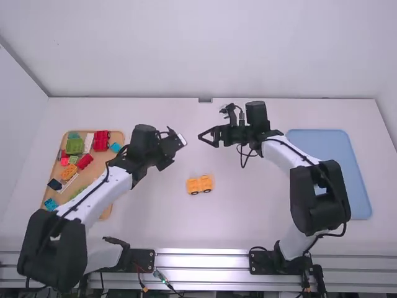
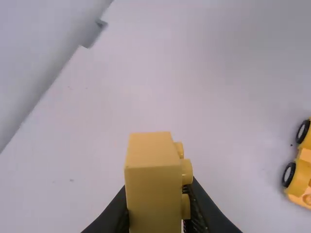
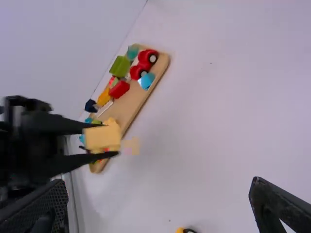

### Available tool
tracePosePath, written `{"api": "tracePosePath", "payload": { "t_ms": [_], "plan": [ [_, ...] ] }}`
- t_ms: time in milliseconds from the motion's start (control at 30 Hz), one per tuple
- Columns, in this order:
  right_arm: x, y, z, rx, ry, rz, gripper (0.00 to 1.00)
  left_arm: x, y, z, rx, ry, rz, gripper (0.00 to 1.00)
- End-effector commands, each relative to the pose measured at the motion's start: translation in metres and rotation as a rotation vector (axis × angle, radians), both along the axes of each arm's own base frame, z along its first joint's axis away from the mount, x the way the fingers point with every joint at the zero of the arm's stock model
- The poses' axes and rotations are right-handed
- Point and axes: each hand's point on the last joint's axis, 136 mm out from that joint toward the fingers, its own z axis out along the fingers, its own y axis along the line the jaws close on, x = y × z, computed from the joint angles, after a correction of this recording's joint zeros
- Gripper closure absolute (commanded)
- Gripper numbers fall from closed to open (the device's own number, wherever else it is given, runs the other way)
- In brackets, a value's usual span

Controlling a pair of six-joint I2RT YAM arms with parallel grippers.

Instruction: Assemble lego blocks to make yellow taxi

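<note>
High view: yellow wheeled base (image 1: 200, 184) on table (image 1: 248, 217), left gripper (image 1: 172, 148) and right gripper (image 1: 208, 139) beyond it. Left wrist view: left gripper pinched onto yellow block (image 2: 154, 194). Right wrist view: right gripper spread wide, holding nothing

Table (image 1: 155, 223): wooden tray (image 1: 116, 134), yellow car (image 1: 200, 184), blue tray (image 1: 338, 162)
</note>
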Motion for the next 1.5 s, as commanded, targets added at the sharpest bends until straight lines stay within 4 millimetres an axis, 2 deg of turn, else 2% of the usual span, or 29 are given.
{"api": "tracePosePath", "payload": {
  "t_ms": [0,167,233,400,533,600,1033,1233,1467],
  "plan": [
    [0.000,0.009,0.006,0.004,-0.026,0.028,0.01,0.007,-0.016,-0.001,-0.018,0.017,-0.030,0.85],
    [-0.006,0.015,0.000,-0.025,-0.027,0.043,0.02,0.017,-0.033,-0.008,-0.013,0.036,-0.063,0.91],
    [-0.006,0.014,-0.001,-0.031,-0.027,0.040,0.07,0.020,-0.036,-0.005,-0.031,0.025,-0.077,0.94],
    [-0.005,0.007,-0.004,-0.037,-0.021,0.036,0.22,0.018,-0.050,0.004,-0.075,-0.009,-0.164,0.94],
    [-0.010,0.007,0.004,0.011,-0.036,0.083,0.31,0.012,-0.064,0.010,-0.107,-0.024,-0.225,0.93],
    [-0.011,0.007,0.005,0.013,-0.036,0.086,0.31,0.010,-0.069,0.012,-0.118,-0.029,-0.252,0.94],
    [-0.017,0.025,-0.001,-0.029,-0.048,0.094,0.29,0.009,-0.079,0.017,-0.127,-0.050,-0.272,0.94],
    [-0.016,0.024,-0.004,-0.040,-0.038,0.085,0.35,0.006,-0.088,0.019,-0.129,-0.061,-0.293,0.94],
    [-0.018,0.026,-0.004,-0.040,-0.037,0.090,0.51,0.006,-0.089,0.020,-0.116,-0.078,-0.309,0.96]
  ]
}}
